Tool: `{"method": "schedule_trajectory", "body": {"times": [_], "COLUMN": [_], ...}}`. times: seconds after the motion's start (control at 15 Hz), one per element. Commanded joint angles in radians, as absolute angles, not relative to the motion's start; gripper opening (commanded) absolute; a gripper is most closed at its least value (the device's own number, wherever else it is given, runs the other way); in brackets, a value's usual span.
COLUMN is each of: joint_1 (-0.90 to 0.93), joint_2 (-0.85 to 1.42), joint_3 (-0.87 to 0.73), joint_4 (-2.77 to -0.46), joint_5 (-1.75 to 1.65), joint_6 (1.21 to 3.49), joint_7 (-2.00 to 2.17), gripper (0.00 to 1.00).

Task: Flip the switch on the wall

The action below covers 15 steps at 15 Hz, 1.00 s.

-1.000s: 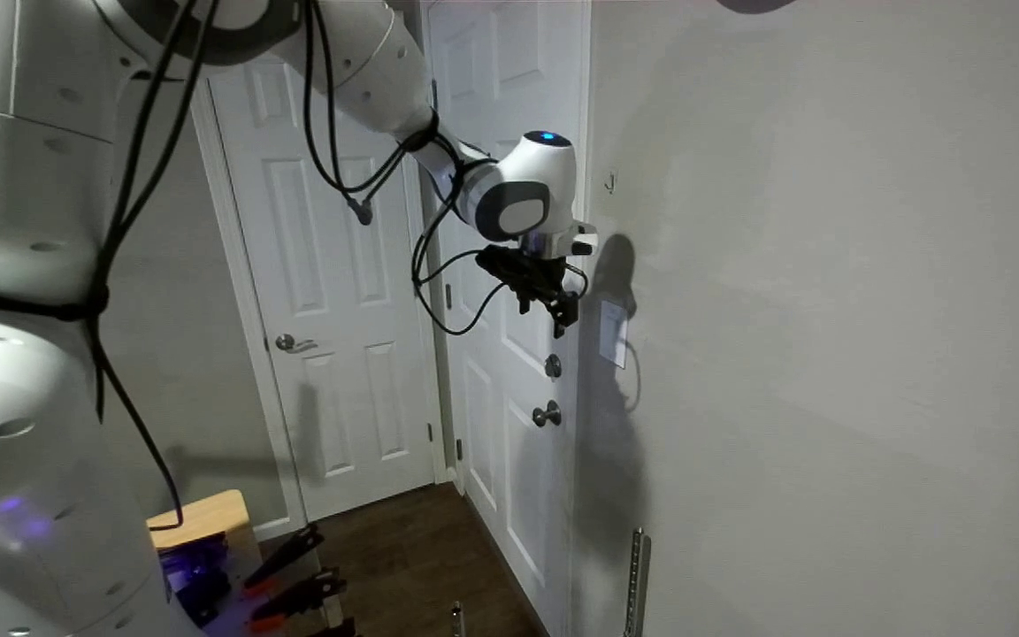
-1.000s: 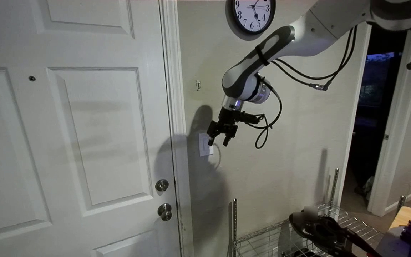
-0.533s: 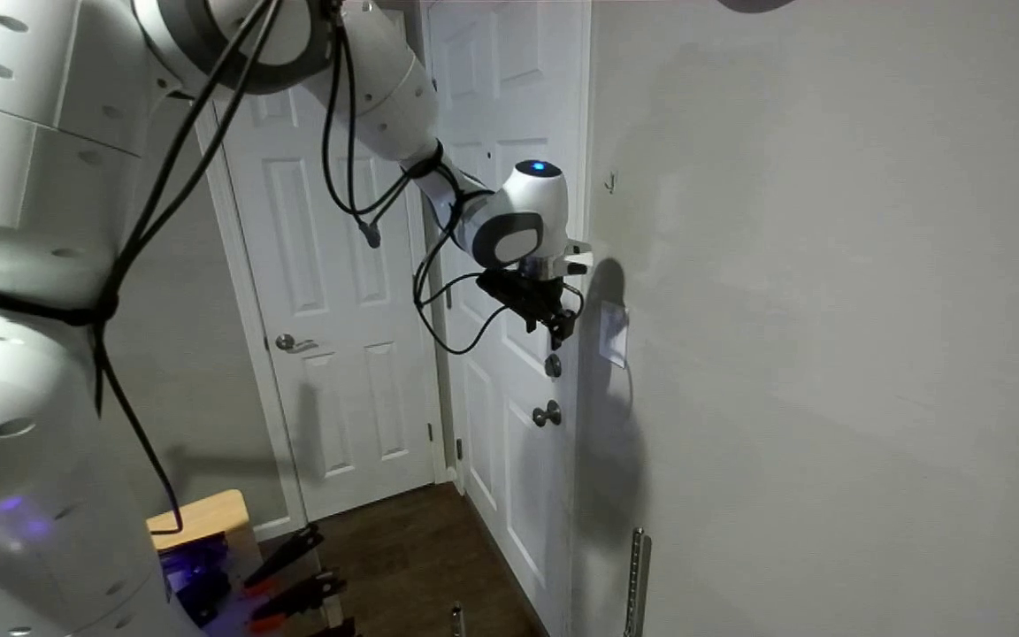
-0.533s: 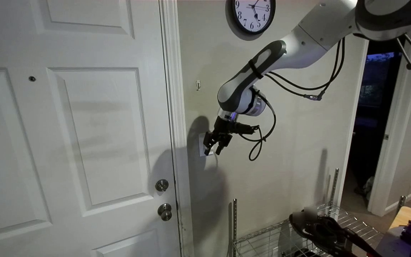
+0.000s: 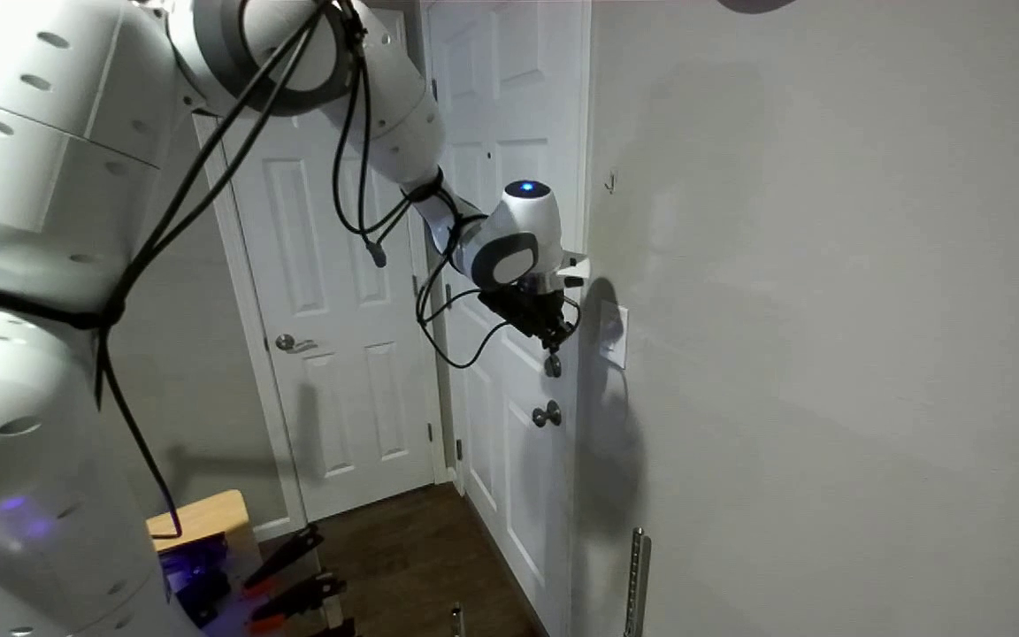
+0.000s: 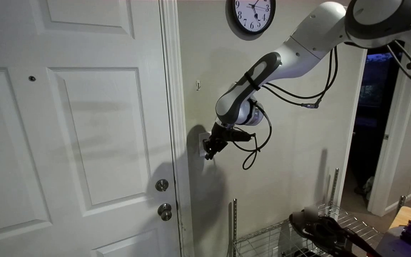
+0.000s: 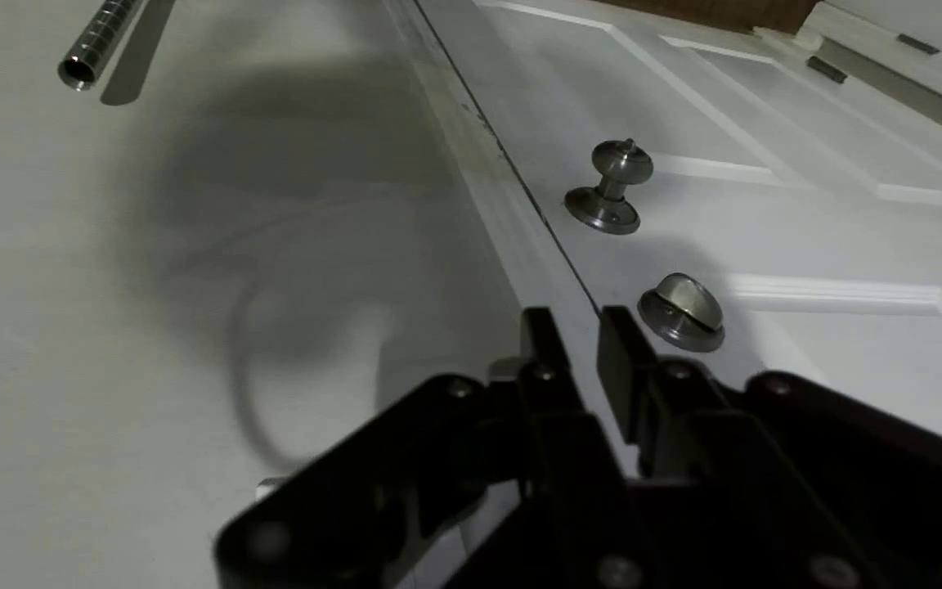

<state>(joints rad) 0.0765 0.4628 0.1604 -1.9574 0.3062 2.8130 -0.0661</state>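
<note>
Shadow (image 6: 207,192), grey and soft-edged, lies on the smooth off-white painted wall (image 6: 284,171) beside the white panelled door (image 6: 95,135). In the wrist view we see the black two-fingered gripper (image 7: 574,327), its jaws close but apart, the white door frame (image 7: 491,184) showing through the narrow gap. In an exterior view we find the upright white rectangular switch plate (image 5: 613,334) on the wall near that frame, partly shaded and apart from the gripper; which way it is set we cannot tell. In an exterior view the white-and-grey robot arm (image 6: 239,94) slants down, and the gripper covers part of the plate. Higher on the wall we see a round, white-faced, black-rimmed clock (image 6: 252,16), cut off by the top edge.
</note>
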Motion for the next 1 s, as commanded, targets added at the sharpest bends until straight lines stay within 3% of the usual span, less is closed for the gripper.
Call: {"method": "schedule_trajectory", "body": {"times": [0.0, 0.4, 0.93], "joint_1": [0.109, 0.219, 0.278], "joint_2": [0.474, 0.506, 0.589], "joint_3": [0.116, -0.052, -0.126], "joint_4": [-1.948, -1.903, -1.787], "joint_5": [0.232, 0.055, -0.01], "joint_6": [2.88, 2.899, 2.878], "joint_7": [0.021, 0.199, 0.287], "gripper": [0.0, 0.0, 0.0]}}
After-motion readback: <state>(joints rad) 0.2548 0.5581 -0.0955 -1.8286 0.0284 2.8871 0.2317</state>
